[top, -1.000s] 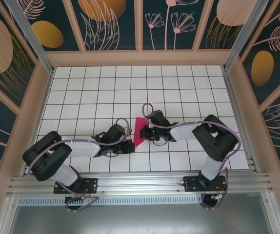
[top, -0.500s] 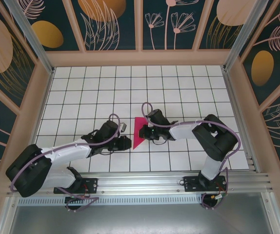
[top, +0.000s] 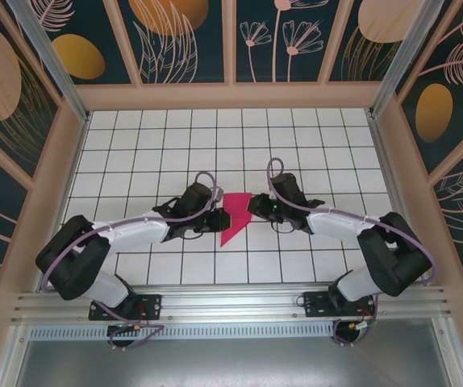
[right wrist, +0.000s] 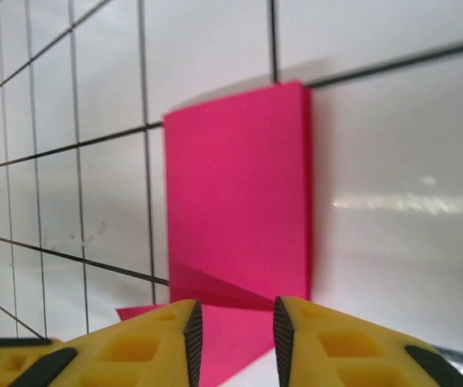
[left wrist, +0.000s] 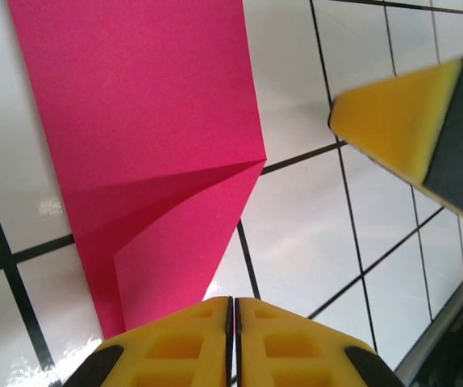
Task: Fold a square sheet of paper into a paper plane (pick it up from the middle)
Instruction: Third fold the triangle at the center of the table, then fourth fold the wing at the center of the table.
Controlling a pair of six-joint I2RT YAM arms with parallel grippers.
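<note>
The square sheet of paper (top: 235,222) lies flat on the tiled floor, folded into a narrow magenta strip with one slanted crease and a pointed near-left end. My left gripper (top: 219,219) sits at its left edge. In the left wrist view the paper (left wrist: 151,137) spreads ahead of the left gripper (left wrist: 233,305), whose yellow fingers are pressed together with nothing between them. My right gripper (top: 251,207) is at the strip's upper right edge. In the right wrist view the right gripper (right wrist: 233,321) stands partly open just above the paper (right wrist: 239,201), gripping nothing.
The floor is white tiles (top: 175,153) with dark grid lines, fenced by wooden walls (top: 231,95). One yellow finger (left wrist: 401,129) of the right gripper shows at the upper right of the left wrist view. An aluminium rail (top: 231,302) runs along the near edge.
The right gripper has let go, opened and drawn back to the right off the paper. The left gripper has moved up to the paper's left edge. More of the folded strip now lies uncovered.
</note>
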